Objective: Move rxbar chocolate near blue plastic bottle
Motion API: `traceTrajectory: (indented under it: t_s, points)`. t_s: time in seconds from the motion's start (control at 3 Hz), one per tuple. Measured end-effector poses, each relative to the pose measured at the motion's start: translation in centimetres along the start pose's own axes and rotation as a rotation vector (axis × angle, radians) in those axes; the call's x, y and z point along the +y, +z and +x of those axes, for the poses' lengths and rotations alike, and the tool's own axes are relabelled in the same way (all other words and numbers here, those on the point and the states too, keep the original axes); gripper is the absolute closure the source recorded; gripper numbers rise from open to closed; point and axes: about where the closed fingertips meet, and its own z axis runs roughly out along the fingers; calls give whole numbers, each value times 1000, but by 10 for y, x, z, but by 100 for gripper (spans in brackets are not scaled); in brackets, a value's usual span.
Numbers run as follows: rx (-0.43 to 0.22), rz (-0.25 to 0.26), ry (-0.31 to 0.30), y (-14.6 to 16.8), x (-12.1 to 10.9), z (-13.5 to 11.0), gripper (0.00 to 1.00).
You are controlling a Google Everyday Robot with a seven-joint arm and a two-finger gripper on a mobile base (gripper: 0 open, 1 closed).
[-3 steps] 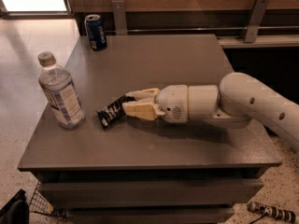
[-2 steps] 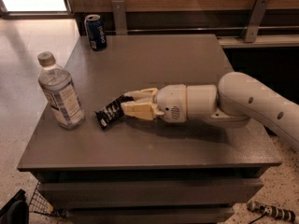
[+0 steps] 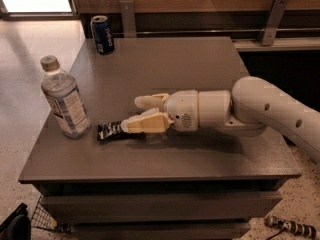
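The rxbar chocolate [image 3: 109,131], a small flat bar in a black wrapper, lies on the grey table [image 3: 165,64] just right of the blue plastic bottle [image 3: 64,100], which stands upright near the table's left edge. My gripper [image 3: 131,114] reaches in from the right, low over the table. Its cream fingers [image 3: 150,101] are spread apart, and the nearer one lies over the bar's right end. Nothing sits between the fingers.
A dark blue soda can [image 3: 102,34] stands at the table's far left corner. A wooden wall with metal brackets [image 3: 270,19] runs behind the table. The floor drops away on the left and front edges.
The bar, earlier tilted between the fingertips, now lies flat on the table closer to the bottle. The fingers have spread much wider.
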Motion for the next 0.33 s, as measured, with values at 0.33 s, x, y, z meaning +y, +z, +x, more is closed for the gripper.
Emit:
traceTrajectory:
  t_s: [0.33]
  points:
    - [1,-2,-1,1,1,0,0]
